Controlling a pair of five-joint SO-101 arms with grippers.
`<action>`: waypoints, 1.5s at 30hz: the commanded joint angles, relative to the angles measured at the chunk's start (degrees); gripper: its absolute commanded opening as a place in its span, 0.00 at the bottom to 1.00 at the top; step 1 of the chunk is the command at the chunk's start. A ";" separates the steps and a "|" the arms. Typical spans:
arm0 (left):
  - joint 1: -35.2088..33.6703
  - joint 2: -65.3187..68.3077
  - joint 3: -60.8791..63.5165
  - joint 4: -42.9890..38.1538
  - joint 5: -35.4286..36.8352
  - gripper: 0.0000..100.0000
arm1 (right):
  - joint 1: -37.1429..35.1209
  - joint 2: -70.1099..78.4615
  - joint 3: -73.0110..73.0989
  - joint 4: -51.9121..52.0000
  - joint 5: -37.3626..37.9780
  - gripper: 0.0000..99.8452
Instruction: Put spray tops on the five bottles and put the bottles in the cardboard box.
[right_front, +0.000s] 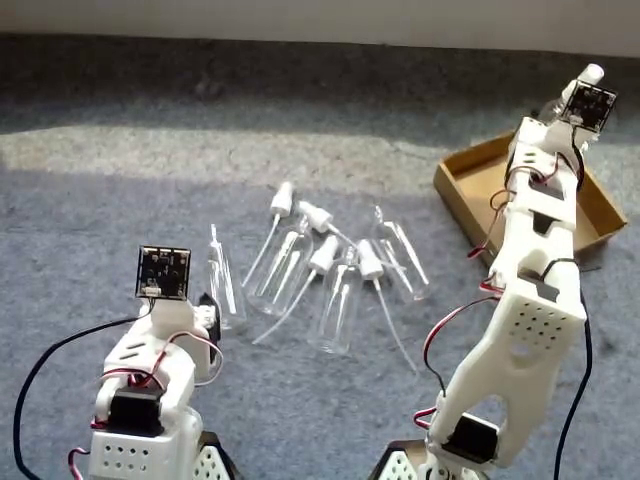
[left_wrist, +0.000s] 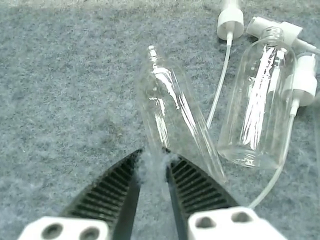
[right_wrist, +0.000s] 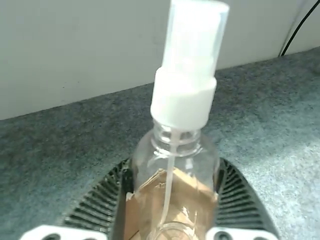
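My right gripper (right_wrist: 172, 172) is shut on a clear bottle (right_wrist: 175, 165) fitted with a white spray top (right_wrist: 187, 80). In the high view that bottle (right_front: 588, 75) is held up over the cardboard box (right_front: 470, 185) at the back right. My left gripper (left_wrist: 152, 152) hangs low over the carpet, narrowly open with nothing between its fingers. The base of a topless clear bottle (left_wrist: 170, 107) lies just past one fingertip. That bottle (right_front: 224, 285) is the leftmost of the group. Other clear bottles (right_front: 337, 305) and loose spray tops (right_front: 323, 252) with long dip tubes lie mid-table.
Grey carpet covers the table. Another topless bottle (left_wrist: 257, 105) lies beside the near one, with spray tops (left_wrist: 230, 20) around its neck. A pale wall (right_wrist: 75, 50) runs along the back. Open carpet lies to the left of the bottles.
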 joint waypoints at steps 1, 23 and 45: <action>-0.40 -0.48 -0.40 -1.58 -0.18 0.01 | 0.22 -1.19 0.66 0.04 -0.70 0.21; -0.40 -0.48 -0.40 -1.58 -0.18 0.01 | 0.31 -1.80 0.04 9.54 -0.70 0.23; -0.40 -0.48 -0.40 -1.58 -0.18 0.01 | -0.13 -14.46 1.63 19.91 -0.70 0.29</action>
